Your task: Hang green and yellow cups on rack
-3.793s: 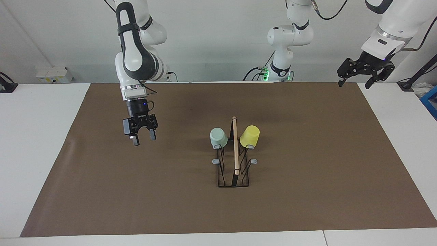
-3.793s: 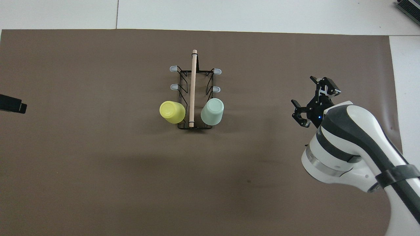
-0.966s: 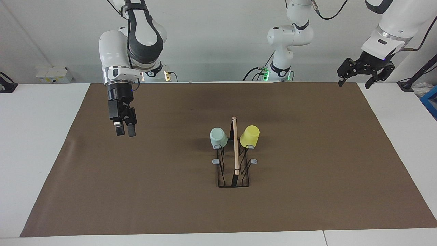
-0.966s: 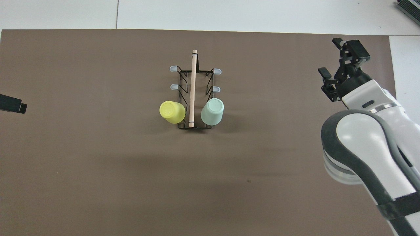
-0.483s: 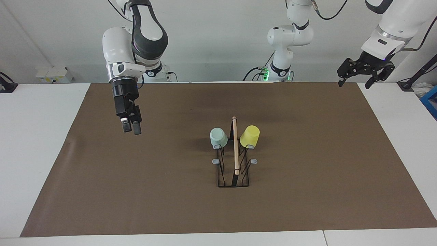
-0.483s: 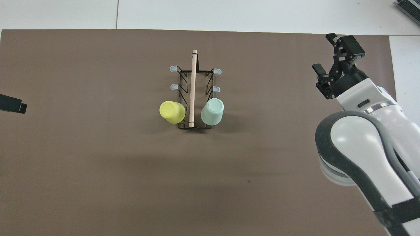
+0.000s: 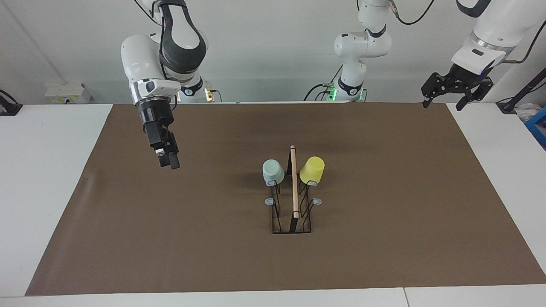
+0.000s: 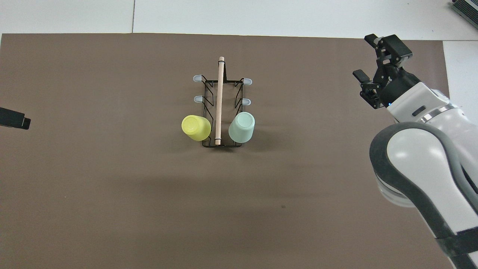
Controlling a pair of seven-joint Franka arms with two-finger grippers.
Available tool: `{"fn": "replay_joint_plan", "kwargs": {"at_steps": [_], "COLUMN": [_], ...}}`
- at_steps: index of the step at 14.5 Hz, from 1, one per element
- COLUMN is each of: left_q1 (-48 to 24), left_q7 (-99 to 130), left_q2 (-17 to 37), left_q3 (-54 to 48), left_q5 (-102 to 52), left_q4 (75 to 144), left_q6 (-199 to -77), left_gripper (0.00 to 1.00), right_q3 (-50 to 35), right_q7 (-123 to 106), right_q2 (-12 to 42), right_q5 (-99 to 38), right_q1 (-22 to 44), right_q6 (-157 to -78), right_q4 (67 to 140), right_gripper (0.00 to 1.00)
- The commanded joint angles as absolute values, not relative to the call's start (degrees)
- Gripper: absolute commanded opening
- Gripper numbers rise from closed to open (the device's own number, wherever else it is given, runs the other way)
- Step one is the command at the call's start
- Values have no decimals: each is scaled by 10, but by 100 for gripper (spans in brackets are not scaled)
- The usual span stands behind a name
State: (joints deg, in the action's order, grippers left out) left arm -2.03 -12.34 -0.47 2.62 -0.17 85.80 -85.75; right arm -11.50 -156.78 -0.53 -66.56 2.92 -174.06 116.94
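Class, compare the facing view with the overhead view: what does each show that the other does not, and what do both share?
Only the facing view shows both arms' bases, the wall, and the whole left gripper, open over the mat's corner at the left arm's end.

Only the overhead view shows the cups' upturned bottoms from above and the rack's farthest pair of pegs clearly; of the left gripper it shows just a dark tip at the edge.

Both show the brown mat, the rack, the green cup and yellow cup hung on its nearest pegs, and the empty, open right gripper over the mat.
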Motion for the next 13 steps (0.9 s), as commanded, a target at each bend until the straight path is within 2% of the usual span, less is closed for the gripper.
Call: {"fn": "replay_joint_plan", "kwargs": {"at_steps": [1, 2, 10, 13], "left_q1": [-26, -26, -26, -26], "left_q7": [-119, -119, -119, -119], "left_q2": [-18, -18, -18, -18], "left_q3": [32, 32, 32, 32], "left_q5": [-9, -9, -9, -9], "left_q4": [874, 874, 874, 873], "left_q6": [-855, -856, -856, -855], "left_gripper": [100, 100, 100, 100], "right_q3": [-116, -117, -117, -117], "right_q7": [-1615, -1615, -1606, -1442], "right_q2": [-29, -32, -39, -40], "right_q5": [-618, -585, -473, -423], "right_q1": [-16, -34, -54, -54], "right_q6": [-1644, -1610, -1540, -1521], "right_q4": [1169, 1169, 1180, 1180], "right_gripper": [100, 100, 100, 100]}}
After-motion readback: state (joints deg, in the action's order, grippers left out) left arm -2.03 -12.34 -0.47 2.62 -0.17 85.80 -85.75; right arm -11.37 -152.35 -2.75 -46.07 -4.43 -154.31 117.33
